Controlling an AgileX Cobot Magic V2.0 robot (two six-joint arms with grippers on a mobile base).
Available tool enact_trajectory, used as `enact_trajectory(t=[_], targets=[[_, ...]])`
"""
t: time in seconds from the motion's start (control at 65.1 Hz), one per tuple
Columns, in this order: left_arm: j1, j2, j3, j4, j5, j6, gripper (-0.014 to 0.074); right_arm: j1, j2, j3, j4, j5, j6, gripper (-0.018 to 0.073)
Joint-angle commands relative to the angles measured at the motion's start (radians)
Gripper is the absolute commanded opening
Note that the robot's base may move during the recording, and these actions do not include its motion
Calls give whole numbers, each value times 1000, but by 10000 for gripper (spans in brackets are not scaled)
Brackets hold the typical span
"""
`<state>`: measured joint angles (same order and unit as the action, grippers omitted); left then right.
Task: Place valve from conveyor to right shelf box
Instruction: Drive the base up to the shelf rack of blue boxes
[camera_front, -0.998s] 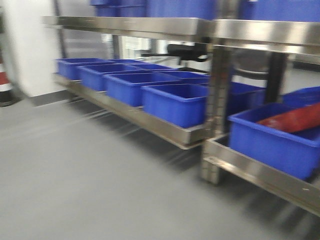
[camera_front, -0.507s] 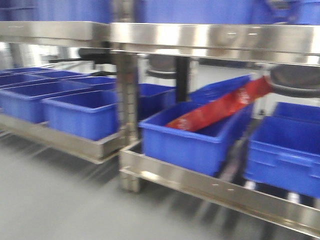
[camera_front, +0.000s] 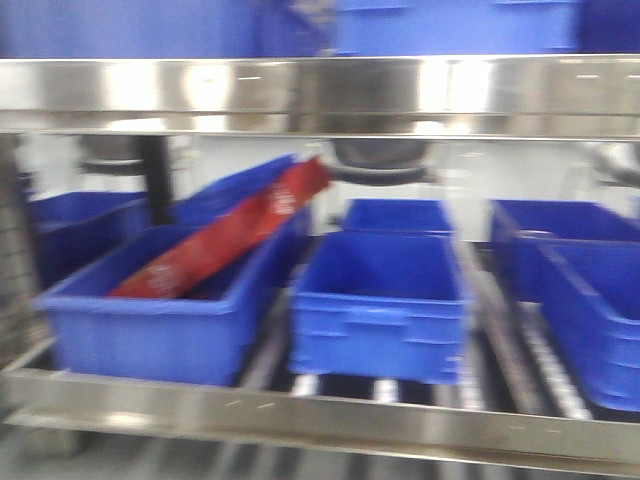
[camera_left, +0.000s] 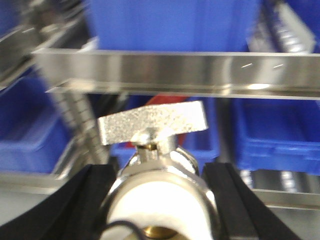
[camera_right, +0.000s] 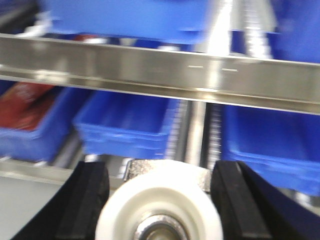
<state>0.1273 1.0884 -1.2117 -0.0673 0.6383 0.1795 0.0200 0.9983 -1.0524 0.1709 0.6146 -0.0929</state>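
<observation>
L gripper (camera_left: 159, 175): my black fingers (camera_left: 82, 200) are closed in on a valve (camera_left: 157, 200), one each side of its metal body, so the gap is only as wide as the body. The valve has a white end cap facing the wrist cam and a flat silver handle (camera_left: 152, 122) on top, lying crosswise. It hangs in the air in front of the shelf (camera_left: 175, 72), not in any box.

R gripper (camera_right: 159, 180): same here. Both fingers (camera_right: 87, 200) are pinched on a second valve (camera_right: 160, 207), white round cap w/ metal centre toward the cam, a bit of silver handle showing behind it. It's also held in front of the shelf, outside the boxes.

Front cam, all blurred: a steel top rail (camera_front: 320, 95) runs straight across, and a bottom rail (camera_front: 300, 420) runs below. Btwn them, 3 blue boxes sit side by side on the lower level. The left box (camera_front: 150, 330) has a long red packet (camera_front: 230, 235) leaning in it, upper end over the back rim. The middle box (camera_front: 380, 300) is just beside it, and the right box (camera_front: 590, 310) is cut off by the frame edge. There are more blue boxes behind, and others on the level above (camera_front: 450, 25).
</observation>
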Motion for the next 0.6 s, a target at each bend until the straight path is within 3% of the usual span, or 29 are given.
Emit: enact_trajectory(t=[0.0, 0.583], targets=[[-5, -13, -5, -11, -55, -7, -111, -1, -14, -17, -2, -72, -4, -154], [-5, -13, -5, -11, -55, -7, -111, -1, -14, -17, -2, -70, -4, -154]])
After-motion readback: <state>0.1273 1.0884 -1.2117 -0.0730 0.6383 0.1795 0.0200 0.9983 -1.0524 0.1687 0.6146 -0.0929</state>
